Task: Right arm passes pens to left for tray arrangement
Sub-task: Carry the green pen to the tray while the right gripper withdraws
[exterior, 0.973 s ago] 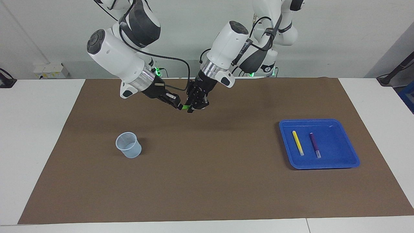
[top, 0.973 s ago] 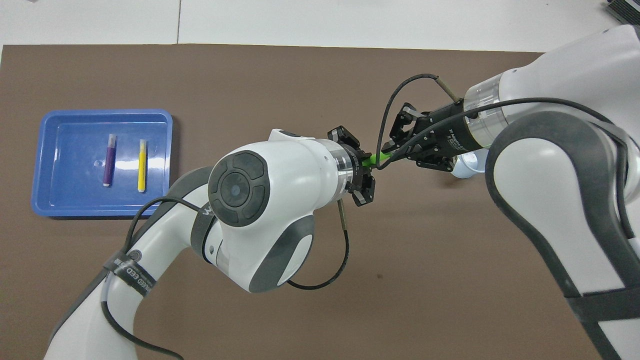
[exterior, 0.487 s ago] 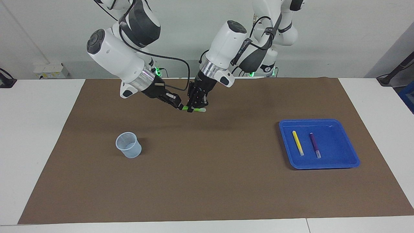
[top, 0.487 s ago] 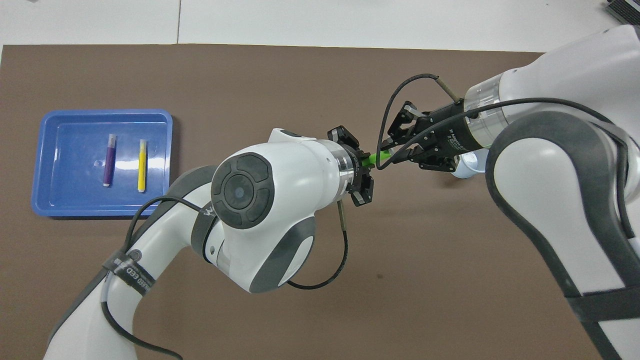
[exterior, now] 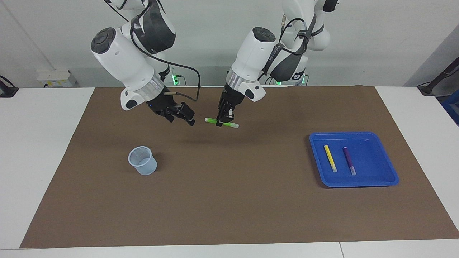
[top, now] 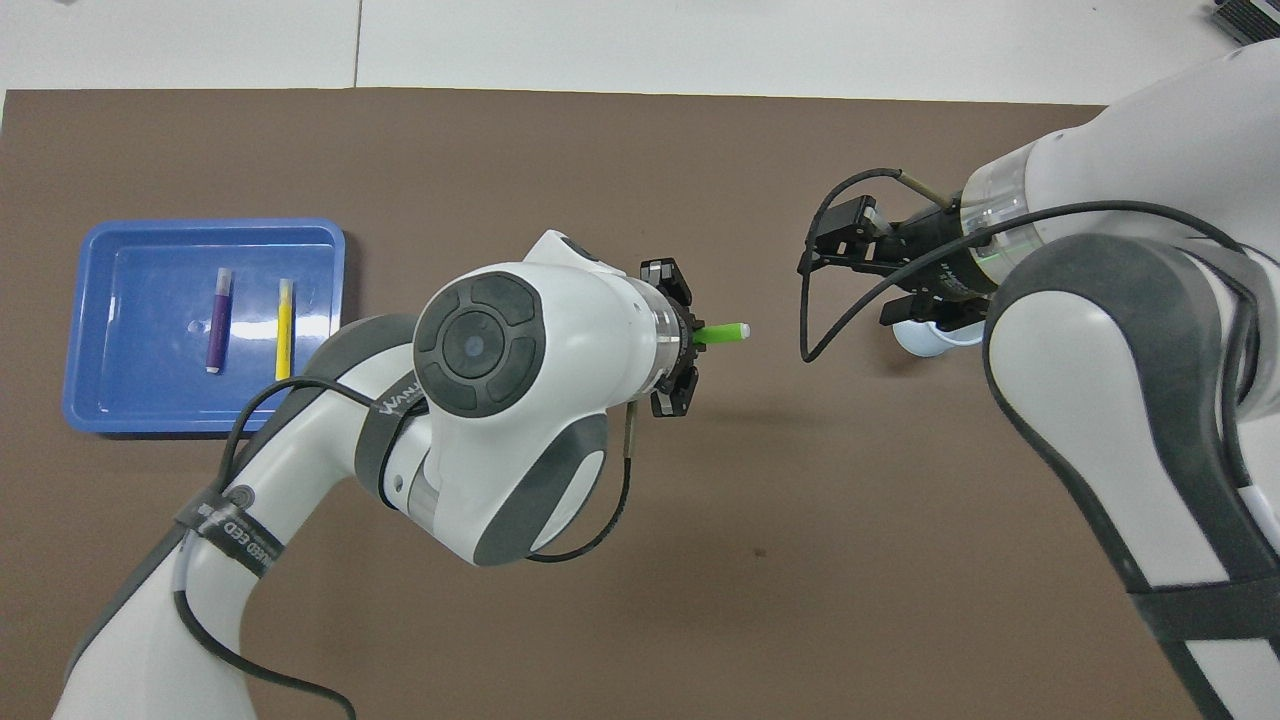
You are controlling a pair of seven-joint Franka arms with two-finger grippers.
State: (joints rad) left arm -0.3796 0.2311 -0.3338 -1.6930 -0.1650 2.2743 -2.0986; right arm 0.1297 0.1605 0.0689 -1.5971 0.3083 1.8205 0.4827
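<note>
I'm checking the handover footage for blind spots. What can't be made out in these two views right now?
- Cup: overhead view, mostly hidden under the right arm's wrist.
- Green pen: overhead view, all but one end hidden by the left arm's wrist; the left gripper holds it over the mat.
- Pen caps and markings on the yellow pen and purple pen in the tray: too small in both views.

left hand [exterior: 223,122]: grips green pen [exterior: 221,123] | right hand [exterior: 186,118]: empty, apart
</note>
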